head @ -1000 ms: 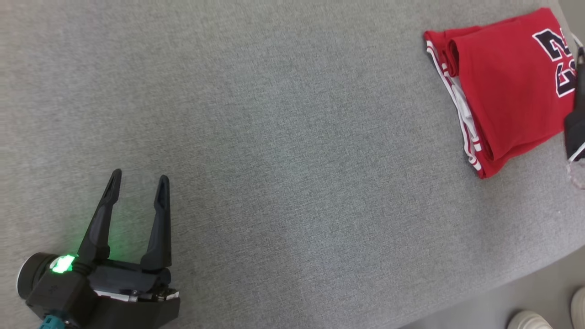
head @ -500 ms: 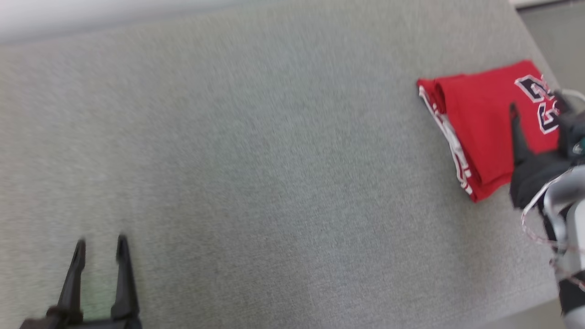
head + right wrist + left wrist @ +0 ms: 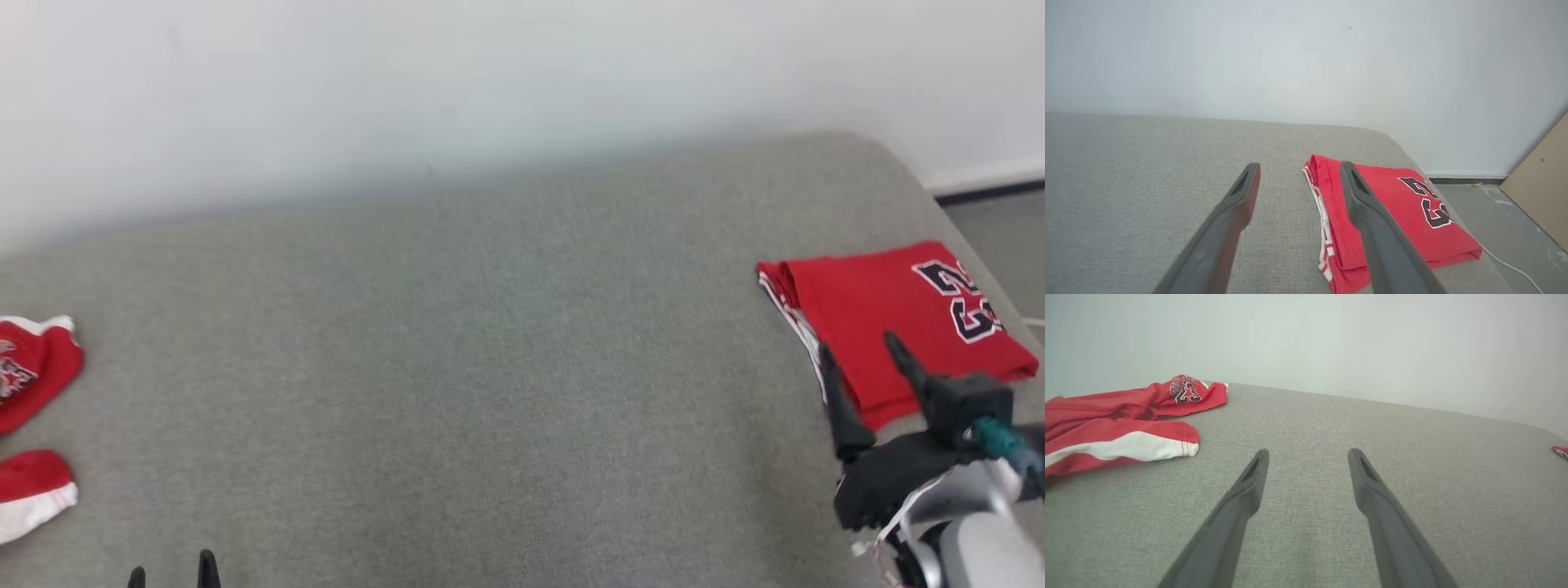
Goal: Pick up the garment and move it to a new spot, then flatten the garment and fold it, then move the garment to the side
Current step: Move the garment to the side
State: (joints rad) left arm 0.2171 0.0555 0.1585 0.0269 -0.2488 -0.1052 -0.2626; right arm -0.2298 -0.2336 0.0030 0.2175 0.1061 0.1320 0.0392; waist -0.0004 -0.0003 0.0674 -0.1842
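The garment [image 3: 898, 318] lies folded at 3 o'clock on the surface [image 3: 490, 367], near its edge. Pick-up, flattening, folding and placement to the side appear complete. Loose clothes [image 3: 33, 367] lie unfolded at 9 o'clock. The left gripper [image 3: 1309, 451] and right gripper [image 3: 857, 345] are fully spread and hold nothing. The garment reads "23". The loose clothes also show "23", under lettering too small to read.

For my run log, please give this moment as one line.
folded jersey: right end of grey surface | left gripper: open, empty | right gripper: open, empty | loose red clothes: far left
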